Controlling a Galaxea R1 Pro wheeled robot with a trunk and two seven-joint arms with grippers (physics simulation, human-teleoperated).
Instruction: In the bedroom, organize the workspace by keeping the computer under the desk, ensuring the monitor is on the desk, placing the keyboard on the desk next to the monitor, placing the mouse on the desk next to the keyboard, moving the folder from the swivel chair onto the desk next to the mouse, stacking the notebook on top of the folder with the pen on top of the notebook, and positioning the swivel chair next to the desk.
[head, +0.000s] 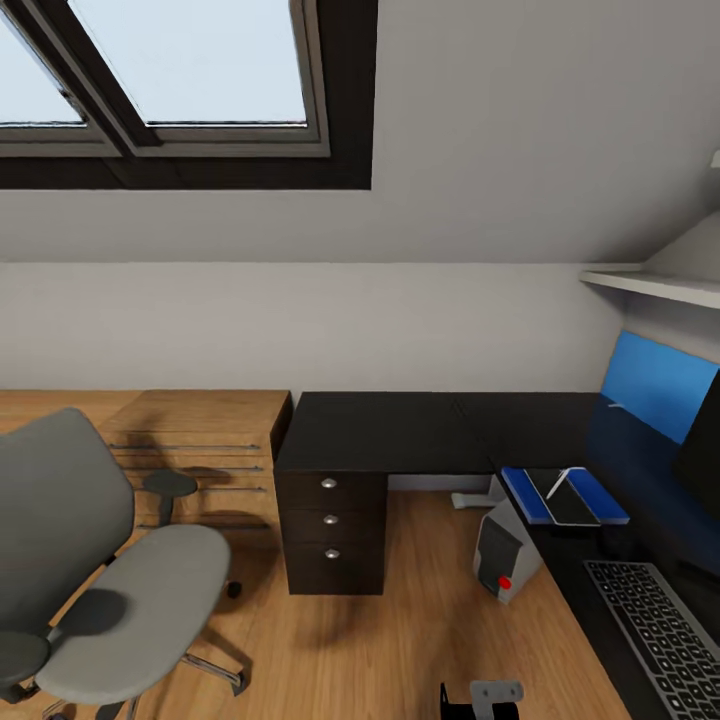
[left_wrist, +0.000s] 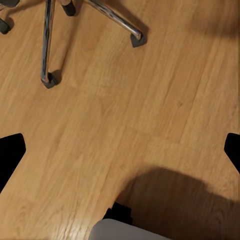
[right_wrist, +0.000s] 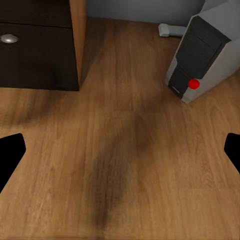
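Observation:
The grey swivel chair (head: 120, 590) stands on the floor at the left, apart from the black desk (head: 400, 430). On the desk's right wing lies the blue folder (head: 520, 495), with the dark notebook (head: 568, 508) and white pen (head: 558, 484) on it. Nearer me is the keyboard (head: 660, 630), and the monitor (head: 702, 450) is cut by the right edge. I cannot make out the mouse on the dark top. The computer (head: 505, 555) (right_wrist: 200, 55) stands on the floor at the desk's edge. My left gripper (left_wrist: 120, 155) and right gripper (right_wrist: 120, 155) hang open over bare floor.
A black three-knob drawer unit (head: 330, 530) (right_wrist: 35, 45) holds up the desk's left end, with a light wooden cabinet (head: 200, 440) beside it. The chair's star base (left_wrist: 47, 45) lies close to my left gripper. A blue wall panel (head: 655, 385) and a shelf (head: 650, 285) are at the right.

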